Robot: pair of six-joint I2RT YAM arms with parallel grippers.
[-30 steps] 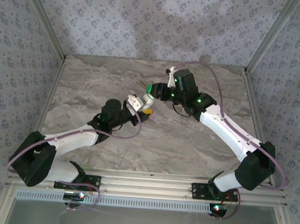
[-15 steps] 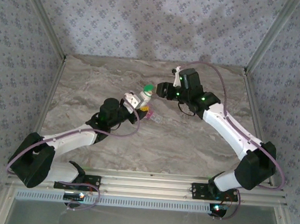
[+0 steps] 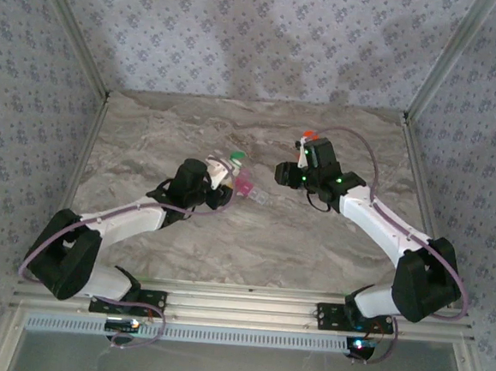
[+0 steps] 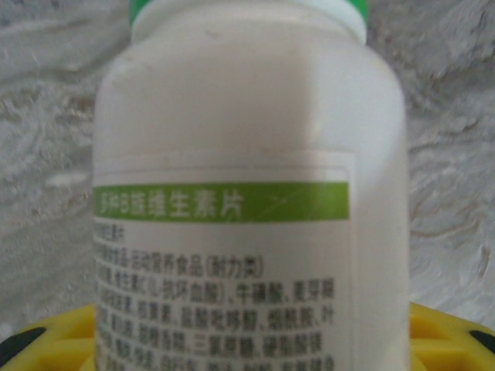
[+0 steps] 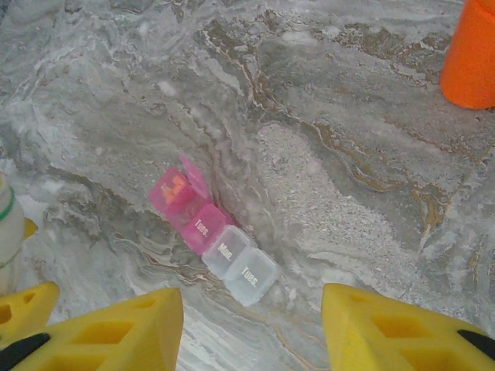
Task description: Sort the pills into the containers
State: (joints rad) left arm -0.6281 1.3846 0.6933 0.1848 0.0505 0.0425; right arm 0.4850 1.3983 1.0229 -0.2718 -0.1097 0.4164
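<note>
Right gripper [image 5: 251, 313] has backed off the bottle [image 4: 247, 139], jaws released; left gripper [image 3: 217, 179] grasps it mid-worktop beside the pill box [image 5: 215, 233]; setting it down seems next.

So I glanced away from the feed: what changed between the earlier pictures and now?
The right gripper drew back to the right, away from the green cap of the bottle, and its jaws are open and empty. The left gripper pulled the bottle slightly left and nearer, keeping hold. The pill box stayed put on the table.
</note>
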